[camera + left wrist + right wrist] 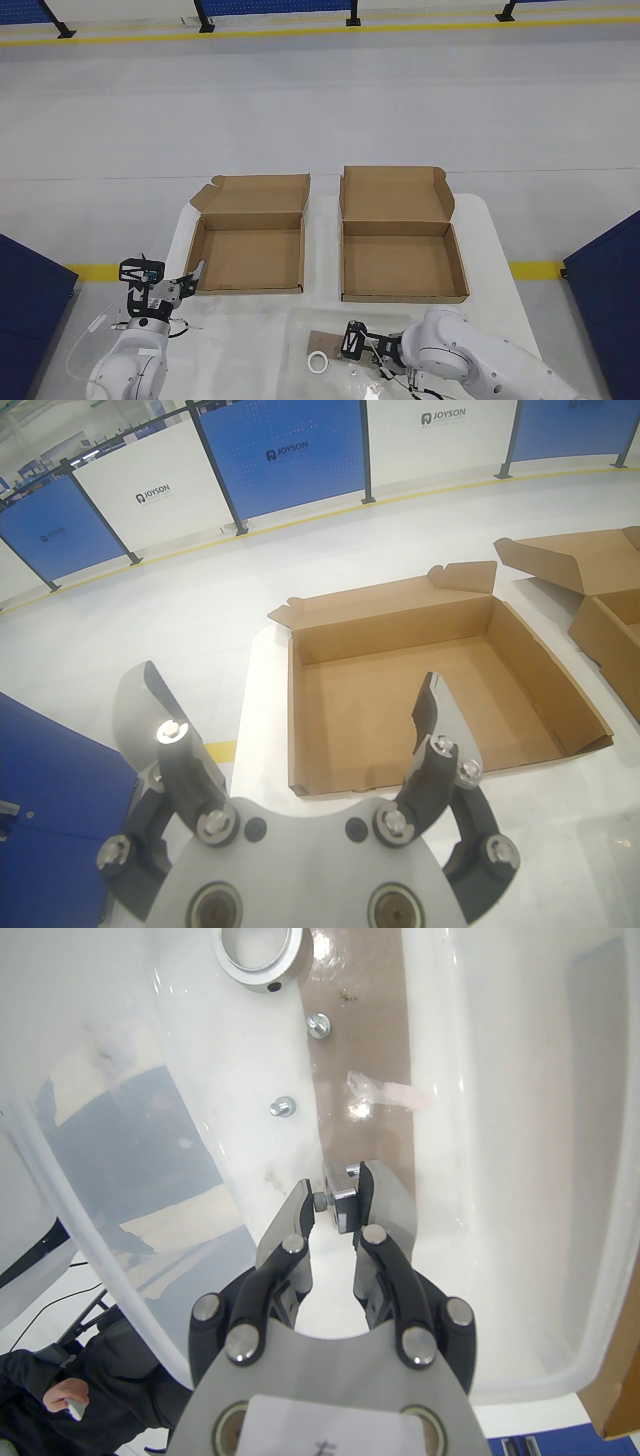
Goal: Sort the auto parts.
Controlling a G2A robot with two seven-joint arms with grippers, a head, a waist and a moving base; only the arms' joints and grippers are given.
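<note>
Right wrist view: part point(341, 1202) inside end effector point(336, 1176)

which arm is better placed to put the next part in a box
Right. The right gripper is shut on a part in the bin, ready to carry it over. The left gripper is open and empty by the left box.

Factory floor or industrial test cell: a wide pale coated floor point(300, 100) with a yellow lane line point(300, 30) along the top of the top view. Blue and white pegboard partitions point(280, 455) on black posts run across the top of the left wrist view. The white worktop point(322, 270) carries two open cardboard boxes point(250, 260) mid-frame and a clear plastic bin point(550, 1178) of loose hardware: metal ring point(257, 953), bolt point(319, 1025), metal block point(340, 1198).
</note>
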